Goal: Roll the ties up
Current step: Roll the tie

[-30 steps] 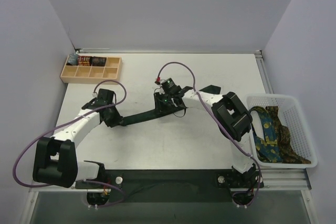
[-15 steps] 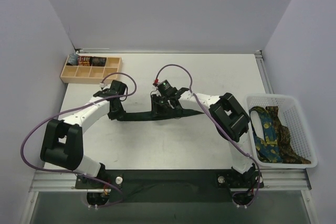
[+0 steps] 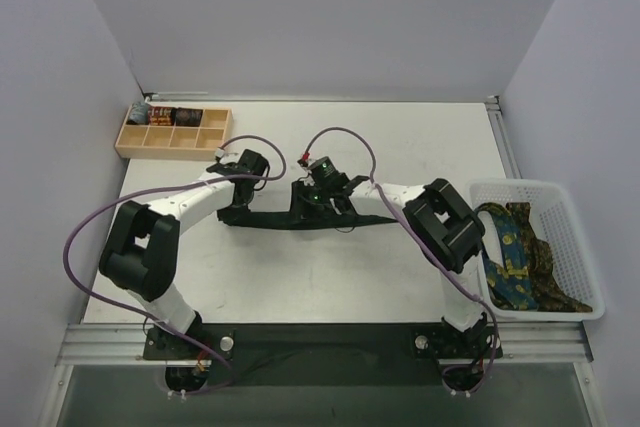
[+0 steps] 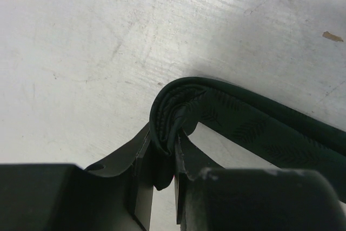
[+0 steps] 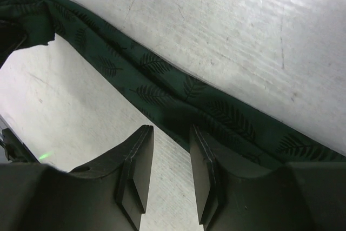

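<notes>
A dark green tie [image 3: 270, 219] with a faint leaf pattern lies across the table's middle, between my two grippers. My left gripper [image 3: 233, 209] is at its left end. In the left wrist view the left gripper [image 4: 162, 160] is shut on the tie's folded-over end [image 4: 167, 128]. The rest of the tie runs off to the right. My right gripper [image 3: 312, 209] is over the tie's middle. In the right wrist view the right gripper [image 5: 172, 150] is open with bare table between its fingers. The tie [image 5: 162, 87] passes just beyond the tips.
A white basket [image 3: 590, 312] at the right edge holds a blue and yellow tie [image 3: 505, 247] and a brown patterned tie [image 3: 550, 267]. A wooden divided tray [image 3: 172, 137] stands at the back left with rolled things [image 3: 165, 114] in its far row. Purple cables [image 3: 85, 237] loop off both arms.
My left gripper has moved a little towards the table's back and turned, with the tie's end in it. The right gripper has hardly moved.
</notes>
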### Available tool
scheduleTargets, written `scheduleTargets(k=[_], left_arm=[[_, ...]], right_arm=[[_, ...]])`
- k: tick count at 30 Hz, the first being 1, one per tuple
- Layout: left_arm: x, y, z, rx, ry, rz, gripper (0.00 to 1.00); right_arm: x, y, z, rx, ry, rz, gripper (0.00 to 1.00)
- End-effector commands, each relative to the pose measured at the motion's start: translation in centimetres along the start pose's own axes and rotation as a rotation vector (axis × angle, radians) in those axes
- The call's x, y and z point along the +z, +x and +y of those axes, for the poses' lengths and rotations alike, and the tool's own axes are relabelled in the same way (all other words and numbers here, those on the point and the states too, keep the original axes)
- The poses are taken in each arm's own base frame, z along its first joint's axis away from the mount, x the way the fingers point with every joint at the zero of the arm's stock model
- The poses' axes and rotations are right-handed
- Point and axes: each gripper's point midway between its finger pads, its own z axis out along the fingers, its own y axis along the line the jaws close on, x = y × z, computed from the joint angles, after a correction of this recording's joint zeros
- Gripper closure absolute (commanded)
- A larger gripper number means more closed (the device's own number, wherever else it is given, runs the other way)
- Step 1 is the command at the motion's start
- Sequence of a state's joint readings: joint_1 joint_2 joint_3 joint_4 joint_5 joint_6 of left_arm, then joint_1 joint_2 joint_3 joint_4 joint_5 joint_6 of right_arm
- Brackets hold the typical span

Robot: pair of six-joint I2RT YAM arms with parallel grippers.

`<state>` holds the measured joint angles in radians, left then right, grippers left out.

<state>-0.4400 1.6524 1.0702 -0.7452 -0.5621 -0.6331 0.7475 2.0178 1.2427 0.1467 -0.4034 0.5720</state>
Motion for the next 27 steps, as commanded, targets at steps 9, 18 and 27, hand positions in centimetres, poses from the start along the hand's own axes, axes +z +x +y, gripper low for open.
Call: scheduleTargets(k=[9,18,27], left_arm=[[-0.3,-2.6,-0.7,0.159,-0.141,-0.093,1.0],[-0.9,-3.4,-2.4,0.293,-0.234,-0.158,1.0],[-0.7,-3.2,-5.0,0.407,-0.284,-0.153,1.0]], right_arm=[[-4.2,-0.5,-0.9,-0.002,-0.02,-0.156,0.6],[-5.5,-0.1,-3.6,0.055,0.053,-0.215,0.61],[-7.3,1.8,-5.9,0.078,0.109,-0.251,0.62]])
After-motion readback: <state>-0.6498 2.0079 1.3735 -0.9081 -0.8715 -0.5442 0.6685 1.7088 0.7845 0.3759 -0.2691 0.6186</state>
